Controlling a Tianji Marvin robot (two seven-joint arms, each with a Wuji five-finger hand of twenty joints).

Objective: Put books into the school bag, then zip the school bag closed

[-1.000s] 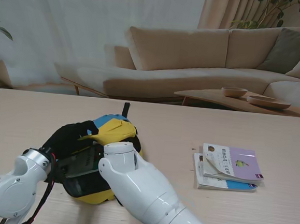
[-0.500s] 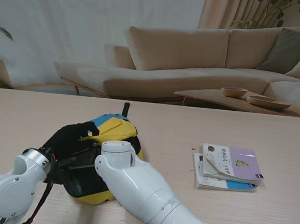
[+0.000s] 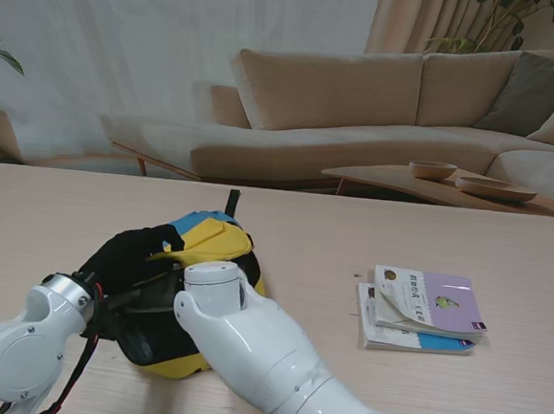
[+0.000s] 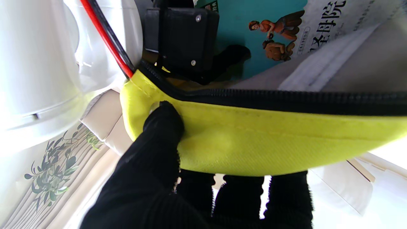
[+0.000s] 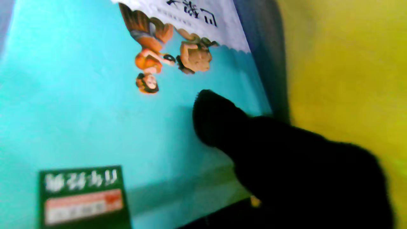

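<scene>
The yellow, blue and black school bag (image 3: 212, 245) lies left of the table's middle with its mouth open. My left hand (image 3: 125, 253), in a black glove, is shut on the bag's yellow flap (image 4: 270, 143) just beside the black zipper (image 4: 286, 100) and holds it up. My right forearm (image 3: 247, 339) reaches into the opening and hides the right hand in the stand view. In the right wrist view, the right hand (image 5: 286, 159) presses its thumb on a teal book (image 5: 79, 121) inside the bag. A stack of books (image 3: 422, 310) lies to the right.
A black bag strap (image 3: 77, 373) trails toward the table's far edge. Beyond the far edge of the table stand a beige sofa (image 3: 381, 110) and a low table with bowls (image 3: 452, 178).
The right arm has pushed farther into the bag. The teal book, partly visible at the opening a second ago, has slid inside and is hidden in the stand view. The left hand keeps its hold.
</scene>
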